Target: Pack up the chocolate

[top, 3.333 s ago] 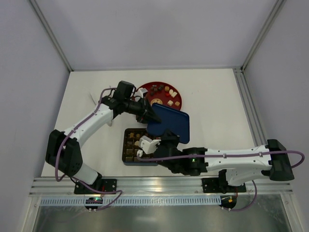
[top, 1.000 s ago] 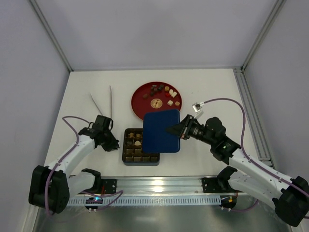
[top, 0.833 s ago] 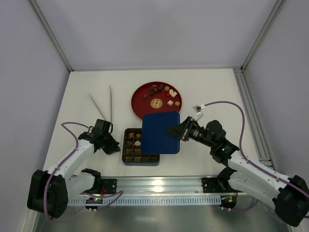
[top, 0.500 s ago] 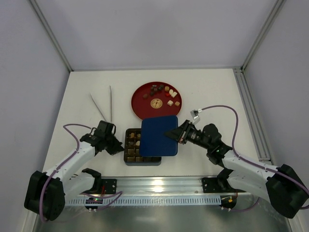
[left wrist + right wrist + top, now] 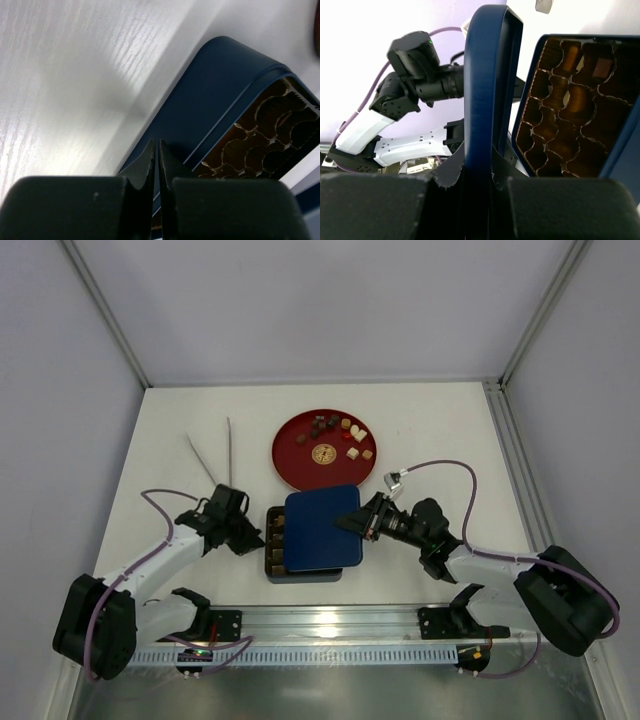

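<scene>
Loose chocolate, brown and cream pieces, lies on the red plate. The paper cells of the dark blue box are mostly empty. My right gripper is shut on the right edge of the dark blue lid, which hangs over most of the box. In the right wrist view the lid stands edge-on between the fingers of the right gripper, beside the box. My left gripper is shut and empty. Its tips rest at the box's left wall.
A flat gold emblem sits in the middle of the plate. Two thin sticks lie on the white table to the left of the plate. The metal rail runs along the near edge.
My right gripper has lowered the lid over the box. My left gripper has come down to the box's left wall and shut.
</scene>
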Robot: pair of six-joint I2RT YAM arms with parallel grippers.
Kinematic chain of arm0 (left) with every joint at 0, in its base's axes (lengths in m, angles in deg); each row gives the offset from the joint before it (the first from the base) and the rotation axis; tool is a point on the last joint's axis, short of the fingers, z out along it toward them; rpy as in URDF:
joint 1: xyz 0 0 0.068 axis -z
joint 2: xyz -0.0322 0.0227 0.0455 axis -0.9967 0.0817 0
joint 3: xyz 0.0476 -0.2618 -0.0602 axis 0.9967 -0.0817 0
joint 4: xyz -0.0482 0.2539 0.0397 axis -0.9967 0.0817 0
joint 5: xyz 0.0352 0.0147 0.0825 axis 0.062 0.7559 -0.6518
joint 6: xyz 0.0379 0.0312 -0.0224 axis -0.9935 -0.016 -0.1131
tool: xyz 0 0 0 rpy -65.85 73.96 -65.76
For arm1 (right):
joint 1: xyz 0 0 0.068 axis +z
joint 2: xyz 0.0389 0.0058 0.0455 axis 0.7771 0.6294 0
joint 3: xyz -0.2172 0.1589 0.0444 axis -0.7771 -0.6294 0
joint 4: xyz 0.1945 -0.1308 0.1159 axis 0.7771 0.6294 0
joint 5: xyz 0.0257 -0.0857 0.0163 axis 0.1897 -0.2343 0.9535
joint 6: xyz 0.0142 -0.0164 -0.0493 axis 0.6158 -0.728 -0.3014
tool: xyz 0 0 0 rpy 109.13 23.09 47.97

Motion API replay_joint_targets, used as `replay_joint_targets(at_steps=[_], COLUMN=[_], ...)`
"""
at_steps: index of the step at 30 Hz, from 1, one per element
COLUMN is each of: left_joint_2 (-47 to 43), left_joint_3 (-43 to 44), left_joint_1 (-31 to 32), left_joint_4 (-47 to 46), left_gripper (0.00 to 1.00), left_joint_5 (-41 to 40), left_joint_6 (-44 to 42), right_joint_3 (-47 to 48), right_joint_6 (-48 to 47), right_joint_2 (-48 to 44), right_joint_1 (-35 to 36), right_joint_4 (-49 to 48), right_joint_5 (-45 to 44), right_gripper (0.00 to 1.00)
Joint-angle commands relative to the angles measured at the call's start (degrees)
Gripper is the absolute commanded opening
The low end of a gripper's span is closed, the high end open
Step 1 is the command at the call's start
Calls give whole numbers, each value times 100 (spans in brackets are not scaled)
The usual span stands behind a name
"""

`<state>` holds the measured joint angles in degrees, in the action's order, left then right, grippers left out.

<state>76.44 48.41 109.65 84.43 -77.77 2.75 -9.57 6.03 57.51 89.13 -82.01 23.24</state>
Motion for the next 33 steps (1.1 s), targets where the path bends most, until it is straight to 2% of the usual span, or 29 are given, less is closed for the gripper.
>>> replay_joint_targets(at_steps=[1, 7, 10, 15, 18, 23, 33], left_joint_2=[54, 178, 195, 230, 204, 204, 195], left_joint_3=[314, 411, 428, 455, 463, 472, 525], left_joint_1=[27, 27, 27, 27, 36, 27, 27], left_joint_4=[-262, -262, -262, -253, -244, -227, -192], left_gripper=[2, 2, 3, 3, 3, 4, 4], left_joint_5=[-41, 21, 29, 29, 12, -6, -6], left_joint_6=[-97, -194, -229, -282, -309, -344, -388], right_joint_3=[0, -62, -158, -255, -299, -264, -264], right_joint_6=[35, 148, 386, 623, 536, 316, 193], right_joint_2=[257, 872, 1398, 1919, 1876, 1683, 1779], right_joint_1=[-7, -7, -7, -7, -7, -16, -7], right_joint_4=[-1047, -1556, -2336, -2963, -2911, -2226, -1874], right_joint_5=[222, 293, 346, 372, 302, 267, 205], right_gripper=[4, 4, 4, 4, 4, 5, 19])
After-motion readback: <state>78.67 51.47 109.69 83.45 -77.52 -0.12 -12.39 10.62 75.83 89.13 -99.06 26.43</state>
